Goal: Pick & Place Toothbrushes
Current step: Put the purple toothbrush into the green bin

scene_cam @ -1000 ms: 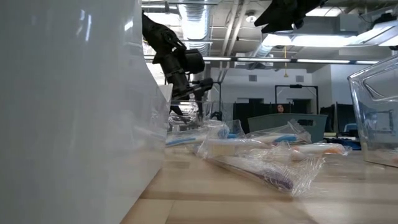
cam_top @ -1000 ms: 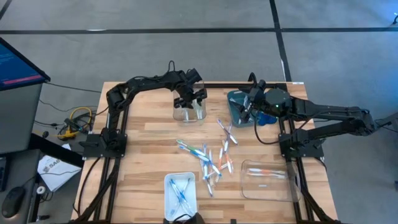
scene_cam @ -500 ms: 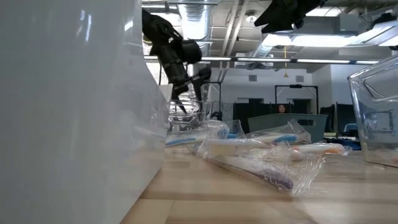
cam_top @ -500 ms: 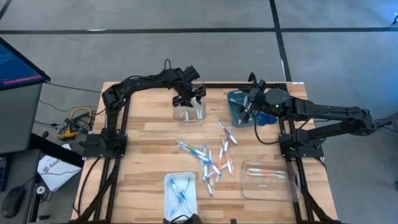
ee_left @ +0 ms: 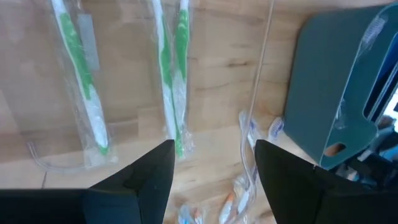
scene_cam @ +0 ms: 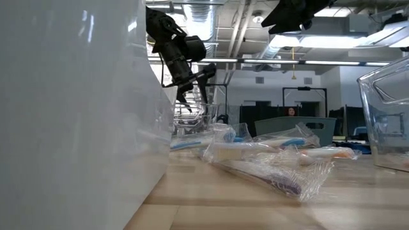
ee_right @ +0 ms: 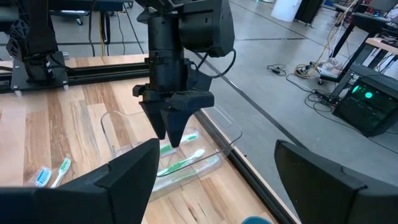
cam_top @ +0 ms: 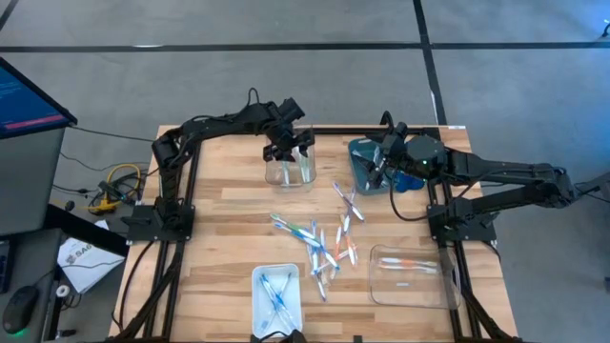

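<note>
In the high view the left claw (cam_top: 291,150) has barely moved and is still over the clear bin (cam_top: 289,172); in the low view the same claw (scene_cam: 192,94) has climbed from just above the bin's rim (scene_cam: 192,118) to clearly higher in the frame, its fingers apart and empty; the green toothbrushes (ee_left: 168,68) lie uncovered in the bin.
</note>
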